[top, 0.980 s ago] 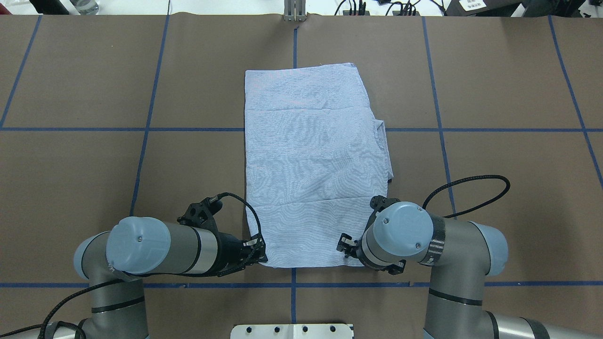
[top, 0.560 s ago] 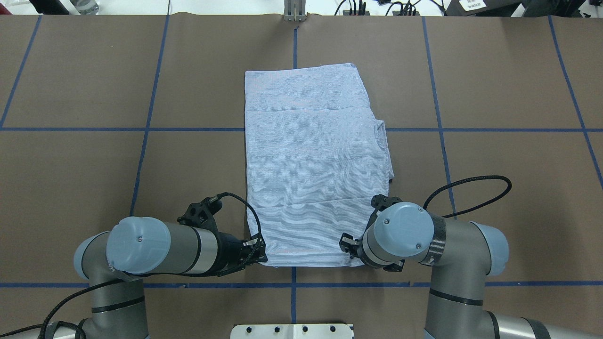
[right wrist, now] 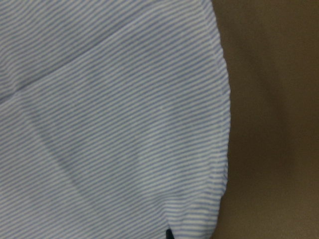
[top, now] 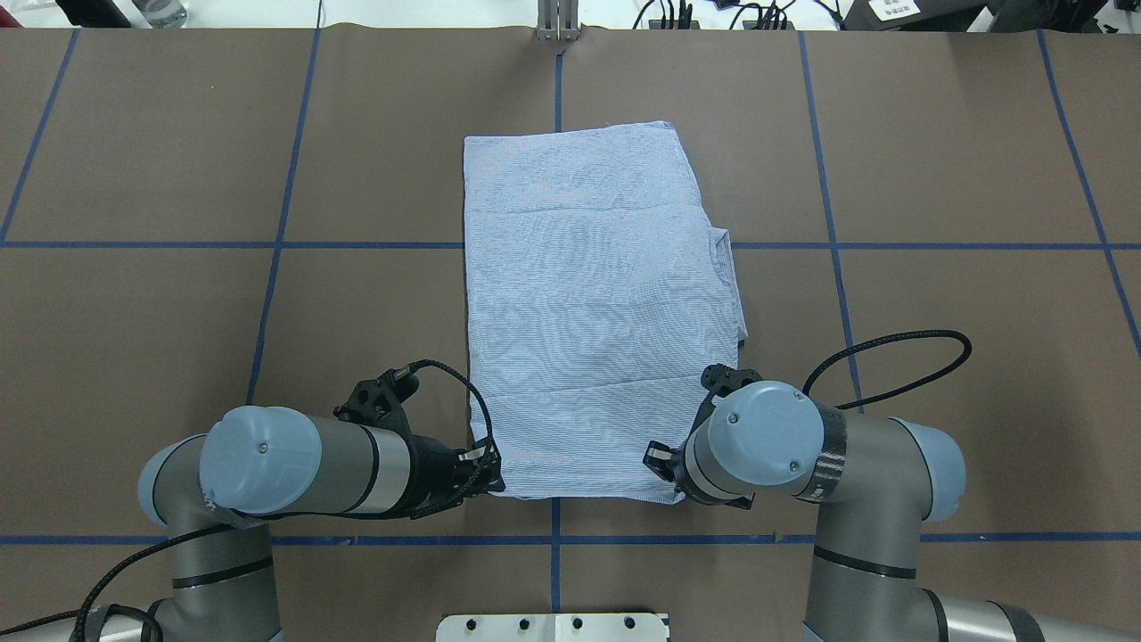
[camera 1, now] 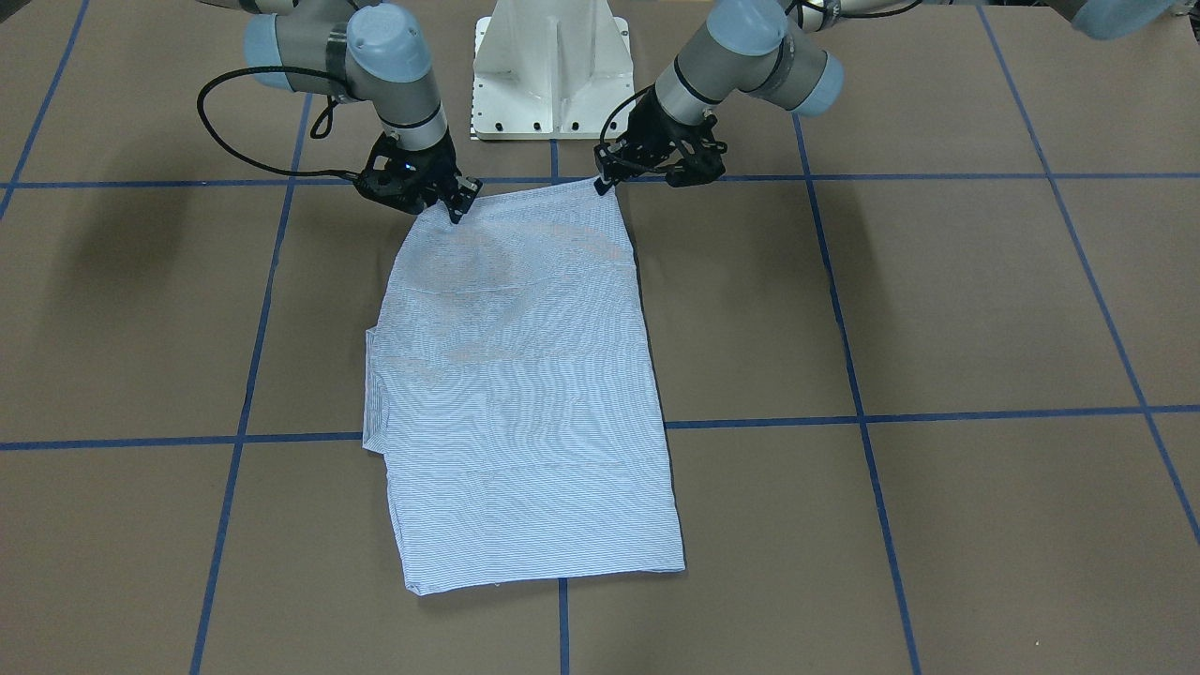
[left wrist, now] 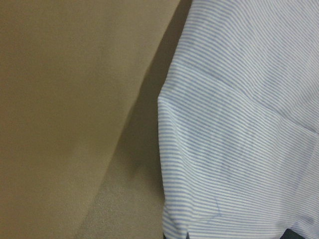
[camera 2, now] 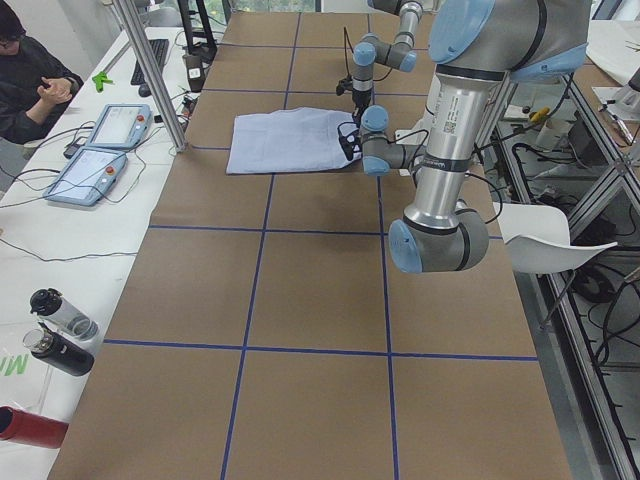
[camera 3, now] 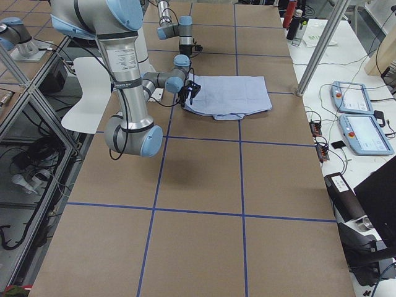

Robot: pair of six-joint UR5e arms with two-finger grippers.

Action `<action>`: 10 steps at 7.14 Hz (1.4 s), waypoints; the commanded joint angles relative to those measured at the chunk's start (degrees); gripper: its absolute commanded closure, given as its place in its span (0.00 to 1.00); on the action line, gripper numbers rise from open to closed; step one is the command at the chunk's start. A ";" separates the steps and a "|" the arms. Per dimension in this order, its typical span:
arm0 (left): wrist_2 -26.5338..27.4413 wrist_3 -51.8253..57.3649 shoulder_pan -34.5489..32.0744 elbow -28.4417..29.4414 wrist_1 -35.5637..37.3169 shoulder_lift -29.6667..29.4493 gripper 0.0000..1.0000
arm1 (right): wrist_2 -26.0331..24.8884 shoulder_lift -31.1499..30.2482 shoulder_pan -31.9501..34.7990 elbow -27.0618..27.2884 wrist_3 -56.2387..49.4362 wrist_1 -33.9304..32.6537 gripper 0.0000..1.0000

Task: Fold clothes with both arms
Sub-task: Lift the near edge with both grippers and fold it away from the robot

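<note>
The light blue and white striped shirt (top: 588, 303) lies folded into a long rectangle on the brown table (top: 936, 178), with a sleeve edge poking out on its right side. In the front-facing view the shirt (camera 1: 516, 375) stretches away from the two arms. My left gripper (top: 490, 473) is shut on the near left corner, and my right gripper (top: 658, 464) is closing on the near right corner. The front-facing view shows the left gripper (camera 1: 605, 183) holding that edge slightly raised. Both wrist views show striped cloth (left wrist: 239, 124) (right wrist: 114, 124).
Blue tape lines (top: 829, 241) divide the table into squares. The white pedestal base (camera 1: 551, 66) stands just behind the grippers. A metal post (top: 557, 22) sits at the far edge. Teach pendants (camera 2: 100, 150) and a seated person (camera 2: 30, 85) are beside the table.
The shirt's near edge has crept a little away from the robot. Both grippers moved with it, the left still pinching its corner and the right now closing on the other.
</note>
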 commanded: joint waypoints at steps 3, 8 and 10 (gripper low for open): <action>-1.03 0.15 -0.91 -4.16 -0.01 0.87 1.00 | 3.76 -0.16 2.47 5.21 -0.01 -0.48 1.00; -8.05 0.24 -0.13 -21.28 17.70 2.90 1.00 | 21.47 -2.01 4.15 14.62 -0.01 -0.57 1.00; -8.24 0.24 1.44 -24.11 18.80 2.63 1.00 | 30.14 -1.83 5.91 16.91 0.08 -0.48 1.00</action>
